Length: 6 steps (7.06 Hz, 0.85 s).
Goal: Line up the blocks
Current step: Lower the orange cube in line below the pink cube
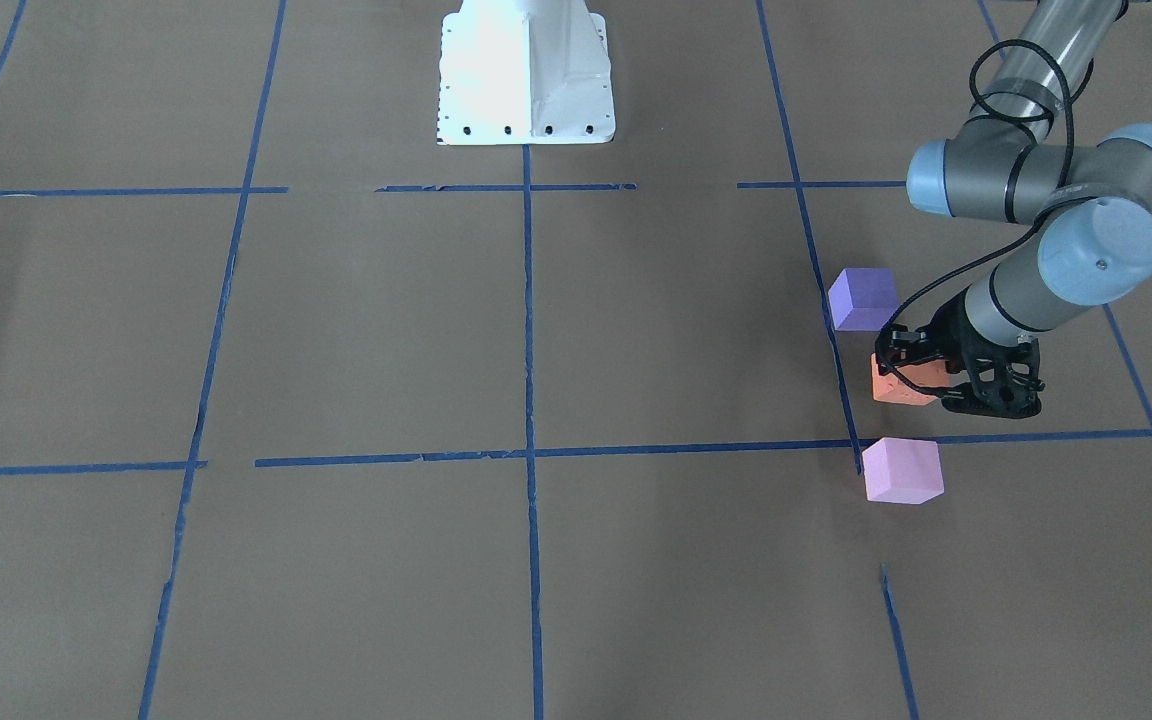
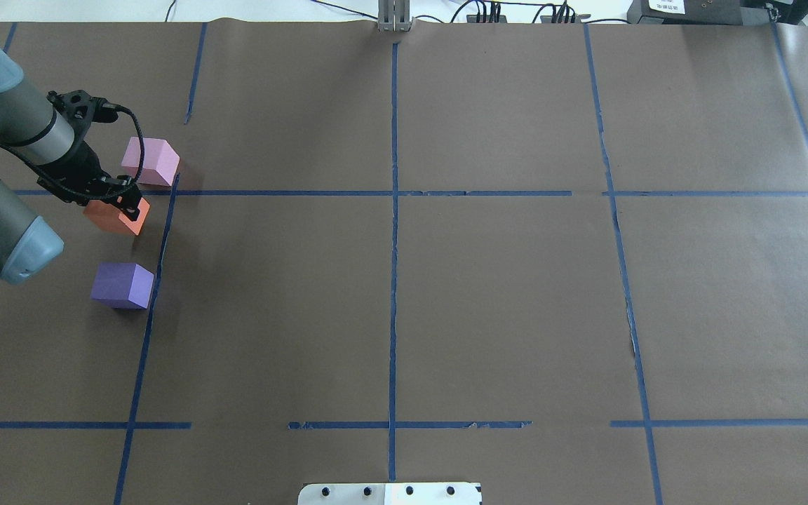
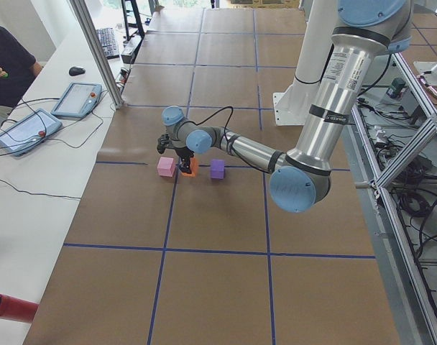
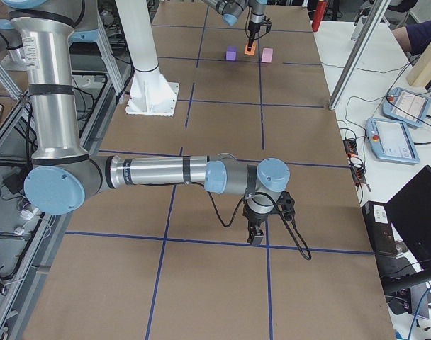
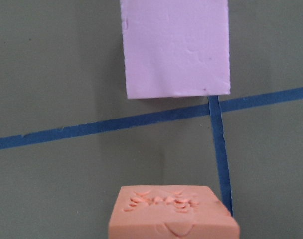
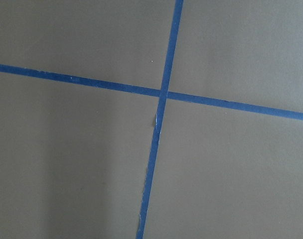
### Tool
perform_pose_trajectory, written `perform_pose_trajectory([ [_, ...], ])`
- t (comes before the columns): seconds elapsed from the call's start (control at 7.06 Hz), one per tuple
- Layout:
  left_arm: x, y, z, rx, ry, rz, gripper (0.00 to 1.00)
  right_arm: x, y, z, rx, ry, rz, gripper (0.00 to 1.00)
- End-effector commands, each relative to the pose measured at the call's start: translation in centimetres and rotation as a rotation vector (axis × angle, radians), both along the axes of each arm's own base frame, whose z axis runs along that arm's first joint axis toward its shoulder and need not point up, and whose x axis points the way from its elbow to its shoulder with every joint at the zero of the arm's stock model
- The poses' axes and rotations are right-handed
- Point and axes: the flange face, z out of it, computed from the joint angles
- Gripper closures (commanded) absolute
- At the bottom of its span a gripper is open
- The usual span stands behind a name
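The orange block point(image 1: 894, 388) lies between the dark purple block point(image 1: 863, 298) and the pale pink block point(image 1: 902, 470), all close along a blue tape line. In the overhead view they sit at far left: pink point(image 2: 150, 161), orange point(image 2: 111, 219), purple point(image 2: 122, 285). My left gripper point(image 1: 914, 372) points down with its fingers around the orange block and looks shut on it, at or just above the table. The left wrist view shows the orange block point(image 5: 172, 214) at the bottom and the pink block point(image 5: 176, 47) ahead. My right gripper point(image 4: 256, 234) hangs well above a tape crossing; I cannot tell if it is open.
The robot's white base point(image 1: 526, 70) stands at the table's middle edge. Blue tape lines point(image 2: 393, 210) divide the brown paper into squares. The right arm point(image 4: 166, 171) stretches well above the table's other end. Tablets point(image 3: 76, 99) and a person sit beyond the far side.
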Motion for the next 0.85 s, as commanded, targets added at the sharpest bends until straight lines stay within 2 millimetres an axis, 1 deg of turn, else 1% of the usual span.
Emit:
perform_pose_trajectory([
  [0.0, 0.5, -0.5, 0.7, -0.014, -0.002, -0.003, 0.84, 0.0, 0.0, 0.0, 0.000, 0.000, 0.000, 0.00],
  [0.28, 1.0, -0.7, 1.3, -0.027, 0.006, 0.006, 0.84, 0.0, 0.0, 0.0, 0.000, 0.000, 0.000, 0.00],
  [0.42, 1.3, -0.8, 1.0, -0.030, 0.008, 0.001, 0.84, 0.0, 0.0, 0.0, 0.000, 0.000, 0.000, 0.00],
  [0.57, 1.4, -0.9, 1.4, -0.034, 0.014, -0.005, 0.84, 0.0, 0.0, 0.0, 0.000, 0.000, 0.000, 0.00],
  [0.71, 1.6, -0.8, 1.3, -0.038, 0.018, -0.007, 0.84, 0.0, 0.0, 0.0, 0.000, 0.000, 0.000, 0.00],
])
